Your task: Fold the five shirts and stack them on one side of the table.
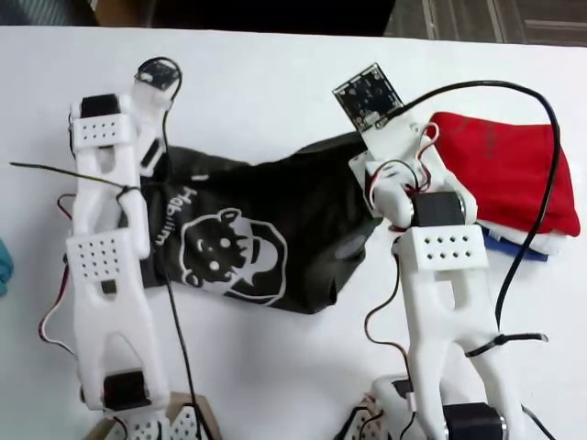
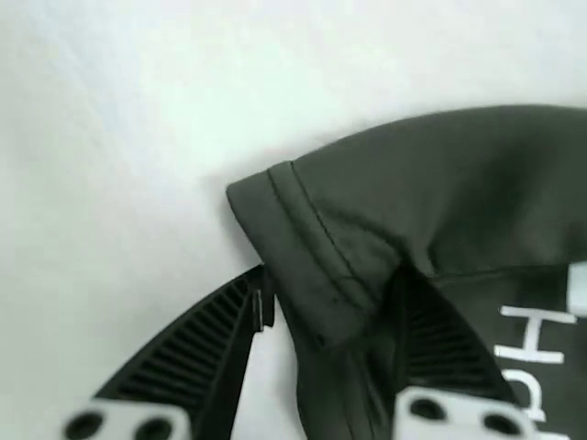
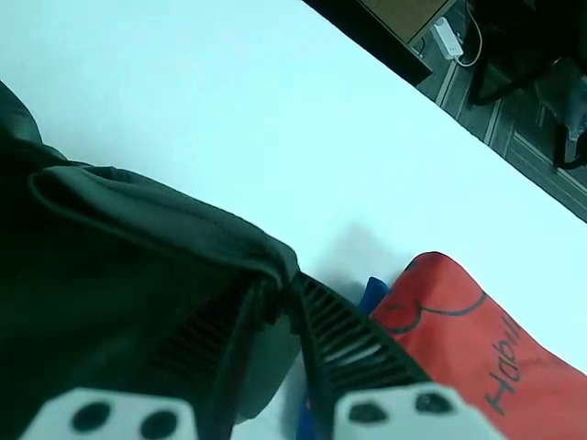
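on the bench (image 1: 275, 82), the left tool (image 2: 330, 289) sits spread astride a sleeve of the black shirt (image 1: 275, 211), the right tool (image 3: 286, 291) pinches its opposite edge, just beside a red shirt (image 1: 504, 165) topping a folded stack.

**Bare tabletop ahead, cloth and a stack close in**

Ahead of the left gripper (image 2: 330, 280) and on its outer side lies bare tabletop (image 2: 138, 110) — free room to pass. The black shirt (image 1: 275, 229) bunches between its spread jaws and fills the stretch toward the right gripper (image 3: 280, 289), which is pinched on the cloth. That gripper also has bare tabletop ahead — but just beside it, on its outer side, the red-topped stack of shirts (image 1: 504, 170) bars the way.
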You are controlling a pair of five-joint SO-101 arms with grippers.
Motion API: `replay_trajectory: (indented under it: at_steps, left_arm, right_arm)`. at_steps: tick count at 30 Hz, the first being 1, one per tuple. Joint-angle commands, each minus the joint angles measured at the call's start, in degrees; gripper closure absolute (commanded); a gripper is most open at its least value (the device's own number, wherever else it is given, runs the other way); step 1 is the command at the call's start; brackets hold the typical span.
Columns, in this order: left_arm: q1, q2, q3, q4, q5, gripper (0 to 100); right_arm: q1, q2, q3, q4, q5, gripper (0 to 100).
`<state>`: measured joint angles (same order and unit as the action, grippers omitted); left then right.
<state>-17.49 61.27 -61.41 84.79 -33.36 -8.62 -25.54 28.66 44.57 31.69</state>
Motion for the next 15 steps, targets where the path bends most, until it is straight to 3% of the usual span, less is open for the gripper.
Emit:
replay_trajectory:
  at_steps: [1,8,15]
  left_arm:
    - [-1.1,1.2,-6.0,-0.3,0.1,78]
    - [-1.3,2.7,-9.5,1.7,0.1,97]
    - [-1.3,1.6,-10.5,4.4,0.1,97]
  right_arm:
    - [0.2,0.0,-0.4,-0.8,-0.5,97.8]
    - [0.2,0.0,-0.4,-0.7,-0.5,97.8]
    - [0.2,0.1,-0.4,-0.8,-0.5,97.8]
